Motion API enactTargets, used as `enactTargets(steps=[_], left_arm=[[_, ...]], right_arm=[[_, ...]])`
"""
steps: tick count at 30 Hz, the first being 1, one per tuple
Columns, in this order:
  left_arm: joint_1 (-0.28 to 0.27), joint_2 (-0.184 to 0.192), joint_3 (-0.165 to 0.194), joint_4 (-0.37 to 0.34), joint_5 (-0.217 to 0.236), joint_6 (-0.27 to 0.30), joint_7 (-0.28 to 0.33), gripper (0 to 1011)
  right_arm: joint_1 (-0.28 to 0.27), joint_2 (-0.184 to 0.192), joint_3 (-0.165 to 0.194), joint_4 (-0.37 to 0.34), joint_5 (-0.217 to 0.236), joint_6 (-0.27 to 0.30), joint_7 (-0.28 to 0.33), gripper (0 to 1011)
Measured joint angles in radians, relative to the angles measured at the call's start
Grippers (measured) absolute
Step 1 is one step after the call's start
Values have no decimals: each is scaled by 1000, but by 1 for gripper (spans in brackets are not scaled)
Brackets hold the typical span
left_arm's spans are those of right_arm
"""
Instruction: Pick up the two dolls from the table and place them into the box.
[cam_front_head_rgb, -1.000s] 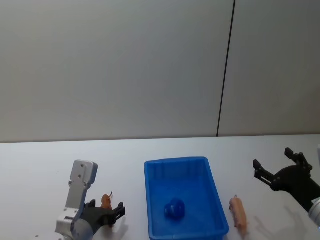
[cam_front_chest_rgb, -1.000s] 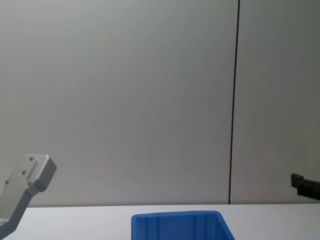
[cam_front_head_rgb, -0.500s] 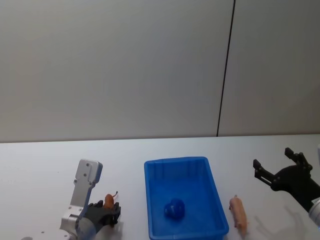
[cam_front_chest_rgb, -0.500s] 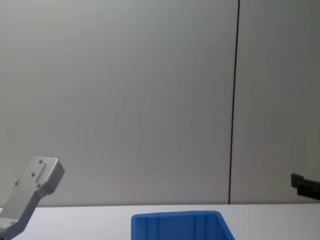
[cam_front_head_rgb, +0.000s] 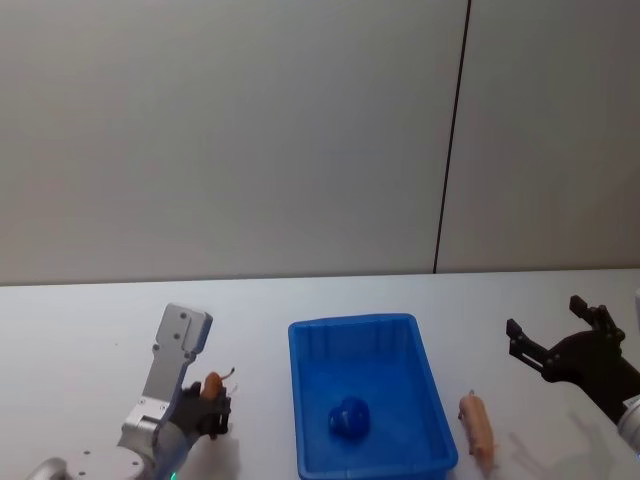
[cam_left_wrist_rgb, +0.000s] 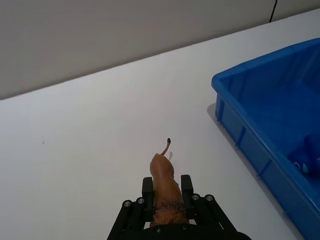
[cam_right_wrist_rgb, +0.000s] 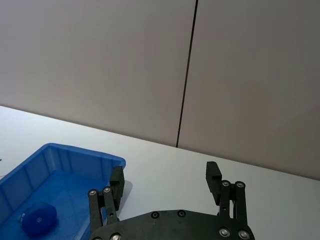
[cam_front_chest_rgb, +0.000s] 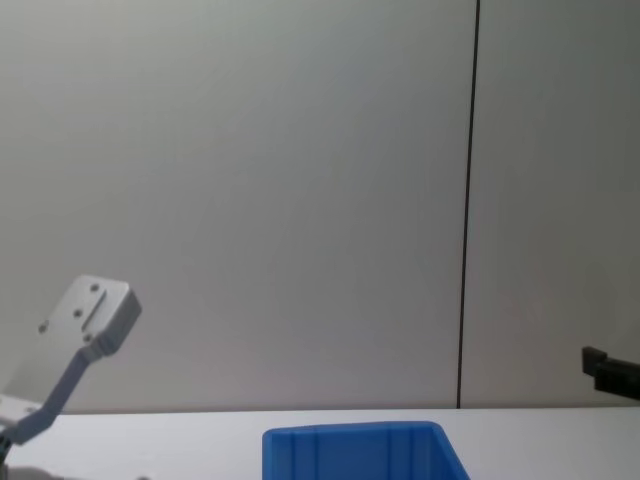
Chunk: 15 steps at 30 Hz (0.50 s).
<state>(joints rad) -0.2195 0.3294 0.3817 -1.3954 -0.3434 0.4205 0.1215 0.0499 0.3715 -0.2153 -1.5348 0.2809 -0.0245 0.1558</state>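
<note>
Your head camera looks forward and down over the table (cam_front_head_rgb: 90, 330) and box (cam_front_head_rgb: 352, 321); your chest camera sits lower, catching the box's far rim. Your wrist cameras look out close over the left gripper (cam_left_wrist_rgb: 166, 182) and right gripper (cam_right_wrist_rgb: 165, 172); all four share the box.

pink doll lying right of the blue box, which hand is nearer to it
Right. The right hand is open, off to the right of the pink doll and farther back; the left hand is on the far side of the box, shut on the brown doll.
</note>
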Motion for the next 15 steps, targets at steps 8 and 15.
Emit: enactTargets(steps=[8,15], left_arm=[[5,18,-2,-83,85,0,-8,334],[-2,23,-2,-137,150,-28,-48,332]], right_arm=[[0,0,0,0,0,0,0,1003],[0,0,0,0,0,0,0,1003]])
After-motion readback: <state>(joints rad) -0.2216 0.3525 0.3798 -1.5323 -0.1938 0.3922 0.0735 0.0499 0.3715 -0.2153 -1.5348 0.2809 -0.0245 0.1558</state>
